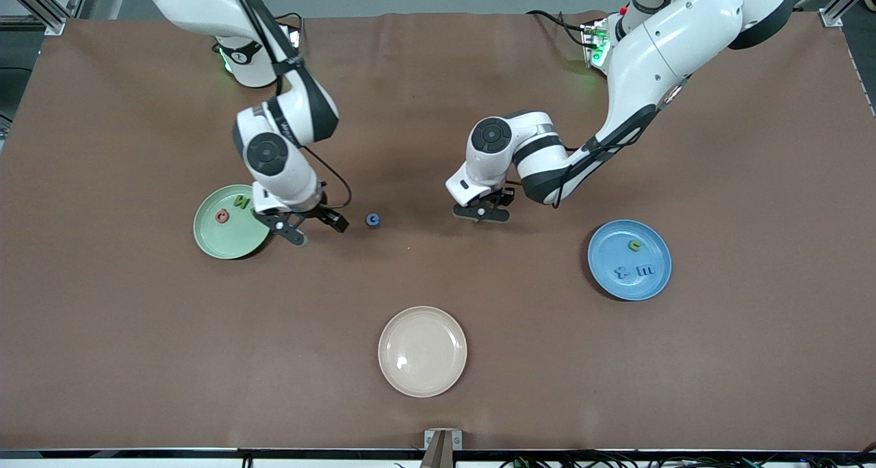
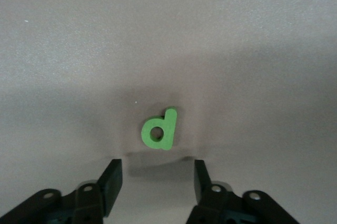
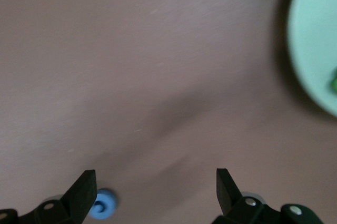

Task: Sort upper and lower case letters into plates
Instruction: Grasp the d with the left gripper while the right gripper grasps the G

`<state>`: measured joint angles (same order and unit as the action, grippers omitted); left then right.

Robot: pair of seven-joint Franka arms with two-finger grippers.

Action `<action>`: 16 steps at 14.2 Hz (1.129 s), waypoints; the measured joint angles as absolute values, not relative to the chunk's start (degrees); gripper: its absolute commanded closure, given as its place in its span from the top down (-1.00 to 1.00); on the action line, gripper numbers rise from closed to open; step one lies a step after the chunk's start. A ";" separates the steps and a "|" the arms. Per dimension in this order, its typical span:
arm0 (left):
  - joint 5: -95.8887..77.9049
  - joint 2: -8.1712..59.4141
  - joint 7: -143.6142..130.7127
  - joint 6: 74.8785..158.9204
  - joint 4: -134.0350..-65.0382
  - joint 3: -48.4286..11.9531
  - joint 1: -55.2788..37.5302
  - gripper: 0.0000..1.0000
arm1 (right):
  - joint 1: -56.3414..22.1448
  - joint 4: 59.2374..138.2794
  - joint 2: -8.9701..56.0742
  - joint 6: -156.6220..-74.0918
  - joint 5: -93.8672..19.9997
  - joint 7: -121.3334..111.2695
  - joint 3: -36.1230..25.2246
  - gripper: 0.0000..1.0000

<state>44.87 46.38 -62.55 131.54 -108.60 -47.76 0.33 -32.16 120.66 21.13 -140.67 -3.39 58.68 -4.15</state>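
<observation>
Two sets of fingers over brown tabletop (image 1: 438,399): right gripper (image 1: 319,227) wide, left gripper (image 2: 158,179) half-narrowed, empty.

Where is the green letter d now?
The green d lies on the table under the left gripper, as the left wrist view shows.

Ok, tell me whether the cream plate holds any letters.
Empty. The cream plate, nearest the front camera, shows only its bare surface; the letters seen in plates sit in the green plate and the blue plate.
</observation>
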 measured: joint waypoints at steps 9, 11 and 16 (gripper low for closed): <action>44.89 46.44 -62.47 134.89 -108.20 -45.94 -0.19 -0.12 | -38.42 116.82 27.96 -145.35 -3.48 71.42 -4.20 0.80; 44.89 46.44 -62.47 134.96 -107.76 -44.73 -1.52 -0.15 | -39.37 115.35 29.39 -145.25 -3.48 73.38 -4.20 0.75; 44.95 46.22 -62.47 134.98 -106.93 -43.51 -3.41 -0.35 | -40.06 114.02 31.39 -145.25 -3.49 74.06 -4.24 0.56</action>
